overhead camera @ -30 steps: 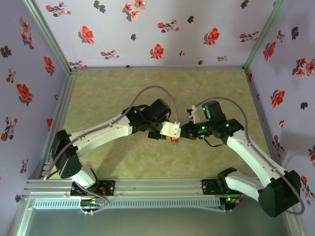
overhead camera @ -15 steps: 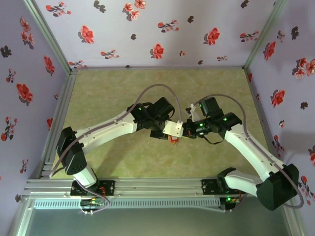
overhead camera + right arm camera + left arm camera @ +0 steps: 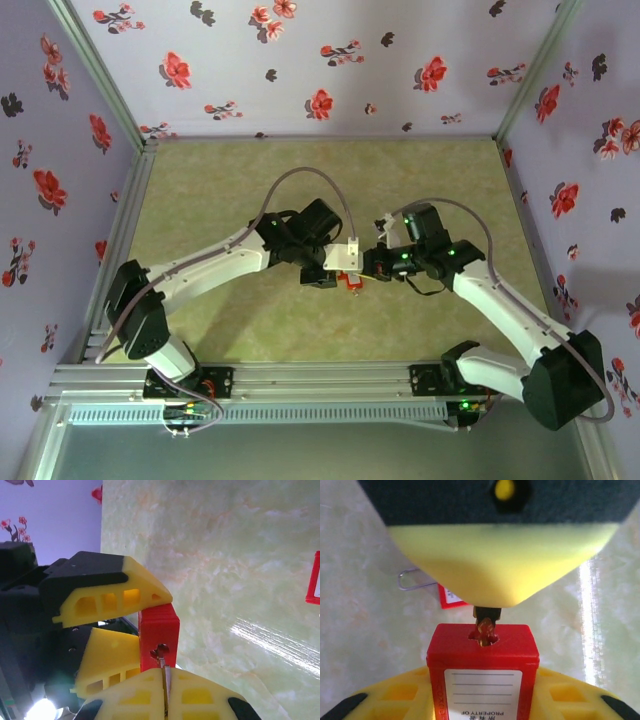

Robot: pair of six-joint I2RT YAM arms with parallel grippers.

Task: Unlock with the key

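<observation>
A red padlock with a white label sits clamped between the yellow fingers of my left gripper. A brass key has its tip in the keyhole on the lock's end face. My right gripper is shut on the key, its blade pinched flat between the two yellow pads. The right wrist view has the padlock held by the left fingers. From above, the left gripper and right gripper meet nose to nose over the table's middle.
A second red padlock with a metal shackle lies on the green marbled table just under the lock; the second padlock is also at the right wrist view's right edge. Flowered walls close in three sides.
Both arms have swayed a little, and the point where the grippers meet has stayed nearly in place. Both grips and the key in the keyhole look unchanged.
</observation>
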